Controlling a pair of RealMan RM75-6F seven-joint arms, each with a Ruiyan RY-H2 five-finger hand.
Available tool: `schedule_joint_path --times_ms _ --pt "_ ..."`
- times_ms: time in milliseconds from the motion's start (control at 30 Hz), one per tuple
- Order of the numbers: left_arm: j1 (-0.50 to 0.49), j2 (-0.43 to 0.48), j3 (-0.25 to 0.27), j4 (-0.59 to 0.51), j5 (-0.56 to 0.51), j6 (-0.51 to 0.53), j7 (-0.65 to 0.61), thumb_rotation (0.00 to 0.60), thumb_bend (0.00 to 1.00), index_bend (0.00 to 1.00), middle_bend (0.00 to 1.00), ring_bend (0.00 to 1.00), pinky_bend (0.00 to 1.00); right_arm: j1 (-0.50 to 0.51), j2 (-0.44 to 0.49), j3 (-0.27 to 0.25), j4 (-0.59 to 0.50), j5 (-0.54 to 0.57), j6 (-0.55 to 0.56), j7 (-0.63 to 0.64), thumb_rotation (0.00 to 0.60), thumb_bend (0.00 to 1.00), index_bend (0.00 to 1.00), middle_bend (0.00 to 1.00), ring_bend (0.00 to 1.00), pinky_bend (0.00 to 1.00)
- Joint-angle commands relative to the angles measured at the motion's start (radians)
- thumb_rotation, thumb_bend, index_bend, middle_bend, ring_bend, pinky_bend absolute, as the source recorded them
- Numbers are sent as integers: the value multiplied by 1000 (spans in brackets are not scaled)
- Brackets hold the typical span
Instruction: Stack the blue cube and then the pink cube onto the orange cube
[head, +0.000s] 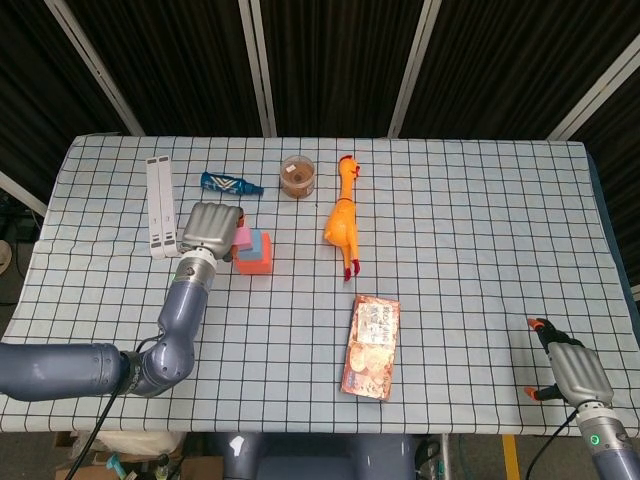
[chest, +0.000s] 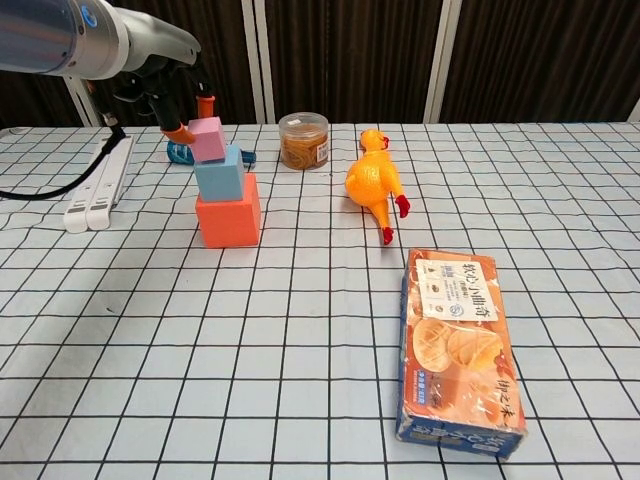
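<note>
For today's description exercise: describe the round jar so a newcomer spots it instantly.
Start at the far edge of the checked table. Left of the rubber chicken stands the clear plastic jar, brown contents inside. It is the only round container there.
</note>
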Motion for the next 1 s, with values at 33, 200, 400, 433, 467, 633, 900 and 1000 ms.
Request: schedule_joint_path --times_ms 33,200,400,433,467,633,900,1000 --pt "-3 -1 4 2 -6 4 6 600 397 384 900 732 830 0 0 0 0 0 0 -1 600 129 107 91 187 244" --pt "-2 -2 0 5 -4 -2 -4 600 397 384 900 732 830 0 -1 0 -1 1 2 -4 600 129 107 91 187 244" --pt "-6 -2 0 9 -3 -6 -4 600 397 384 900 732 830 2 -3 0 1 7 -2 -9 600 129 107 91 187 244" --pt "-7 -2 0 10 -2 -7 -6 600 397 384 900 732 830 2 -3 0 1 8 -2 -9 600 129 107 91 187 244" --pt "-7 -2 0 11 -4 -8 -6 600 397 384 900 732 830 2 -3 0 1 8 -2 -9 600 129 107 91 187 244" --pt "-8 -3 3 14 -5 -9 -6 600 397 384 899 732 830 2 -2 0 0 10 -2 -10 600 129 107 91 187 244" --pt "-9 -3 7 16 -6 -9 -7 600 385 369 899 732 829 3 -2 -1 -2 11 -2 -12 600 129 107 91 187 244" --pt "-11 -4 8 16 -5 -8 -6 600 380 357 899 731 829 3 -2 0 -3 12 -2 -13 600 129 107 91 187 244"
